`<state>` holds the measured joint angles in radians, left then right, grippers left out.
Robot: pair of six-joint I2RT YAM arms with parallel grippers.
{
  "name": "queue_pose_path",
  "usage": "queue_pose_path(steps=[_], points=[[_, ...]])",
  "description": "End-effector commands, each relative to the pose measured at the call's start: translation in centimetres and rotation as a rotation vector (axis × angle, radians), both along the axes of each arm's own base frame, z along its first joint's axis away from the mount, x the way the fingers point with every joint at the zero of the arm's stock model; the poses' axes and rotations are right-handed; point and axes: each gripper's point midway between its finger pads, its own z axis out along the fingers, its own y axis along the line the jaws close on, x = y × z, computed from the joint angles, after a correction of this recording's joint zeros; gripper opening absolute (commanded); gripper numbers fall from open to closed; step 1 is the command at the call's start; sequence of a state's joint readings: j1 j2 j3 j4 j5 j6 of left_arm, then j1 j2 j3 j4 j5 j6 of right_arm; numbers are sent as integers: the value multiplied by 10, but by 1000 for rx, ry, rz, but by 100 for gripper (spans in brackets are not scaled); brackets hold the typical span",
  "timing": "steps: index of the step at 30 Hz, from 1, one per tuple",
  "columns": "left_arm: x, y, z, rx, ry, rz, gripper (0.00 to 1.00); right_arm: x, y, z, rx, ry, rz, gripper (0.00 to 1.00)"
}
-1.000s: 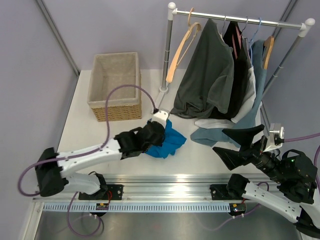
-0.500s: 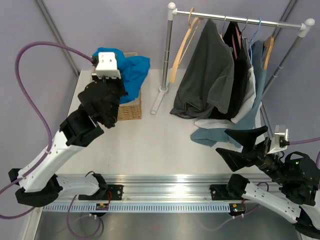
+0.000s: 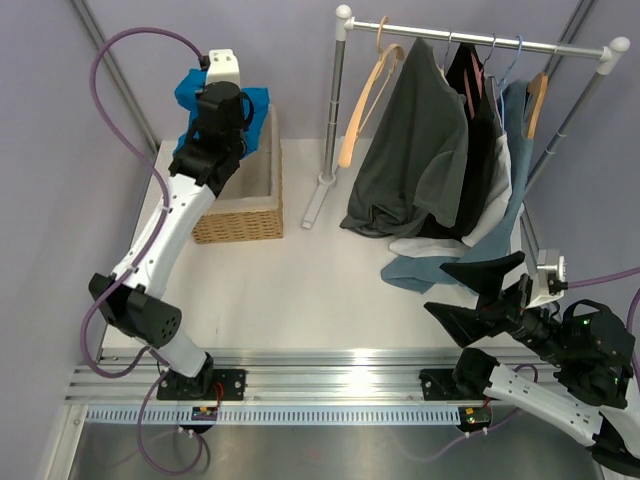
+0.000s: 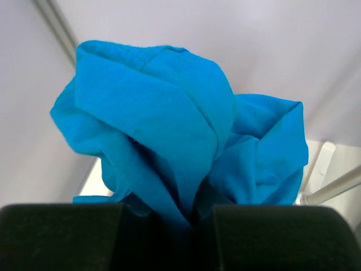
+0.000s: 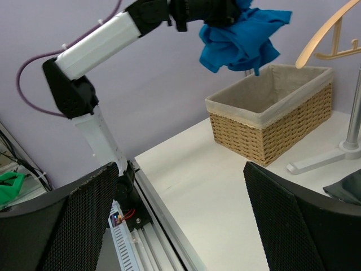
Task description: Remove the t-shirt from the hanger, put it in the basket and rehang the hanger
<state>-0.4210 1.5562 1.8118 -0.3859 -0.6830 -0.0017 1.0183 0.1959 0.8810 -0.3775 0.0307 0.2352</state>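
T-shirt (image 3: 257,108), bright blue and bunched into a loose wad, hangs in the air over the wicker basket (image 3: 236,226). It is above the basket's far left corner and off any hanger. The right wrist view shows its lowest folds clear of the basket's cloth-lined rim, not touching it.

The left gripper (image 4: 168,213) holds the shirt. Its two dark fingers (image 4: 62,237) stand close together with a thick fold of blue cloth pinched between them, and the rest of the cloth billows out beyond the tips. The left arm is stretched up and away from its base, reaching over the basket's left side, with a purple cable looping above it.

The right gripper (image 3: 478,296) is well to the right of the basket, high over the near right part of the white table (image 3: 300,290). Its jaws are spread wide and hold nothing. From its own camera, the basket and the hanging shirt show between the two fingers.

To the right of the basket stands a clothes rack (image 3: 480,41), its post foot just beside the basket's right wall. An empty wooden hanger (image 3: 358,100) hangs at the rack end nearest the basket. Farther from the basket hang a dark grey shirt (image 3: 415,150) and several other garments, black, white and pale blue, whose lower edges drape onto the table.
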Motion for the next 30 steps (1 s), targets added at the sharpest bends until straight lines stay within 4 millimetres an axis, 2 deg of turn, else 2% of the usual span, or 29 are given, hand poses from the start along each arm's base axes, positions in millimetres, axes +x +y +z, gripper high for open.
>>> queue_pose_path(steps=[1,2,3,5,6,8,9,11,12,13,14,15,17,18,19,22,23,25,26,28,29,30], points=[[37,-11,9,-94,-76,-81,0,-7,9,6,2,-13,60,100],[47,-11,-4,-110,-56,-81,0,-6,9,5,-2,-11,53,99],[65,0,-27,-130,-20,-59,0,-6,8,6,1,-13,49,99],[85,-1,-56,-201,24,-91,0,-5,5,6,14,-14,38,100],[100,10,-85,-230,70,-69,0,-5,4,5,18,-13,35,99],[111,30,-109,-221,109,-21,0,-7,2,6,26,-15,38,99],[119,35,-134,-196,154,4,0,-8,1,6,26,-15,41,99],[125,52,-154,-146,191,53,0,-10,2,5,27,-14,53,99],[128,53,-163,-135,212,43,0,-10,1,5,26,-14,53,100],[133,45,-177,-134,247,-13,0,-11,1,5,26,-15,57,99],[135,42,-184,-138,265,-49,27,-11,2,5,25,-13,58,100],[135,36,-189,-140,282,-82,48,-11,2,5,25,-13,56,100],[131,31,-184,-151,282,-110,82,-9,3,5,22,-12,51,100],[127,29,-181,-160,283,-119,85,-7,3,4,22,-5,42,99],[120,28,-163,-166,255,-131,86,-5,4,3,21,1,38,99],[102,26,-131,-178,217,-139,94,0,4,2,30,33,18,99],[88,21,-102,-177,170,-155,95,1,5,2,39,55,17,99],[69,16,-84,-160,157,-166,96,8,2,1,47,93,-23,100],[51,8,-58,-164,110,-192,96,11,1,1,60,121,-37,100],[29,-6,-50,-193,106,-234,96,24,-3,-2,69,166,-110,100],[15,-23,-45,-211,98,-281,96,27,-3,-3,75,185,-124,99],[-8,-31,-22,-261,43,-318,96,35,-7,-4,87,209,-173,100]])
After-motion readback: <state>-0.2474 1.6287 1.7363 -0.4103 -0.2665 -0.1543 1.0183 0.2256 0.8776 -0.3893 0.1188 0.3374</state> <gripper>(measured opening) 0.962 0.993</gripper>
